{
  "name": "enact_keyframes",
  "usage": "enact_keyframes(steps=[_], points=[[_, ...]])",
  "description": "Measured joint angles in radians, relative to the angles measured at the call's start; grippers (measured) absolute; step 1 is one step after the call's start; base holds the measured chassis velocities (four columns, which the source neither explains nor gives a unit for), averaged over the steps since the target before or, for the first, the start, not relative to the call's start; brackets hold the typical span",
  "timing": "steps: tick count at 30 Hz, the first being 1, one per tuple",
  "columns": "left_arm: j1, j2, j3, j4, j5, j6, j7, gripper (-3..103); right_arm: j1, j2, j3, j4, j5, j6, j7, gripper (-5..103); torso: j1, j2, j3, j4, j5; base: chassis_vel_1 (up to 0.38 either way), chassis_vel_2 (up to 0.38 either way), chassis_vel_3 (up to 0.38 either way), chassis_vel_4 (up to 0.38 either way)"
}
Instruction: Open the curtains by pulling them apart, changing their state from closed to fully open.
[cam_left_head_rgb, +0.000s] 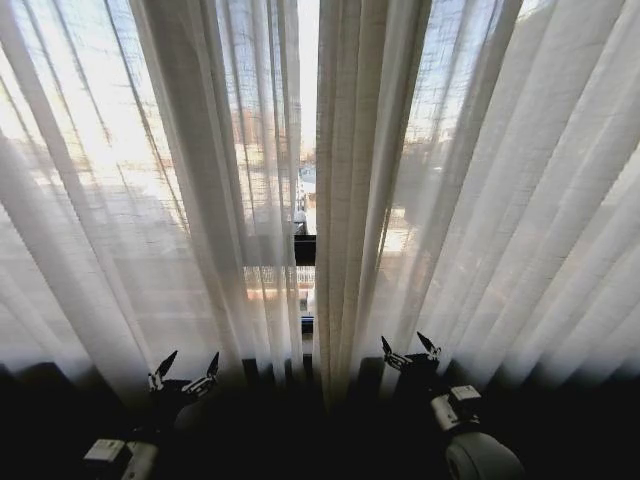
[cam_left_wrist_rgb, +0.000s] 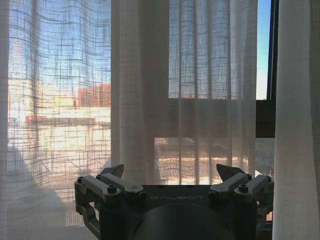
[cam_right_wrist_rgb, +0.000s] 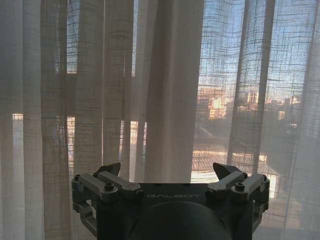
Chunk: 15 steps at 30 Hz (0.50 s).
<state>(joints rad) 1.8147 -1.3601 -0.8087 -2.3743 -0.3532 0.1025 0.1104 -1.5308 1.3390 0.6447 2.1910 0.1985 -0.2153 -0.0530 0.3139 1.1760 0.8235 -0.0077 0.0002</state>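
While both panels of the curtains hang nearly closed, a narrow gap runs down between them, through which a dark window frame (cam_left_head_rgb: 305, 248) and daylight show. Left panel (cam_left_head_rgb: 200, 180): sheer off-white cloth in long vertical pleats, its inner edge gathered into a thicker fold just left of the gap. Right panel (cam_left_head_rgb: 400, 180): the same weave, with a dense bundle of pleats (cam_left_head_rgb: 345, 190) at its inner edge just right of the gap. Left claw (cam_left_head_rgb: 184, 366): low before the left panel, jaws spread wide, holding nothing, apparently just short of the cloth. Right claw (cam_left_head_rgb: 410, 350): low before the right panel near its inner bundle, jaws likewise spread and empty. In the wrist views each claw faces its own panel, the left (cam_left_wrist_rgb: 170, 175) and the right (cam_right_wrist_rgb: 167, 172), with pleats hanging straight ahead between the fingertips.

Handling, as a judgement: the fabric looks light, limp and thin, so it should slide sideways with little force yet slip from a shallow pinch. The gathered inner-edge folds seem the soundest hold, since several layers give the jaws more to bite than a single translucent sheet, and a snag or hard tug might strain the fine weave.
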Motion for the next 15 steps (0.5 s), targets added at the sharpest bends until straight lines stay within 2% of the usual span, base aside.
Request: enact_keyframes(steps=[15], points=[[0.015,-0.016,0.002,-0.018,0.018,0.004,0.000,100,-0.003,-0.009,0.000,-0.002,0.002,0.003,0.001,100,0.000,0.000,0.000,0.0001,-0.0001,0.129,0.118,-0.122,-0.124]])
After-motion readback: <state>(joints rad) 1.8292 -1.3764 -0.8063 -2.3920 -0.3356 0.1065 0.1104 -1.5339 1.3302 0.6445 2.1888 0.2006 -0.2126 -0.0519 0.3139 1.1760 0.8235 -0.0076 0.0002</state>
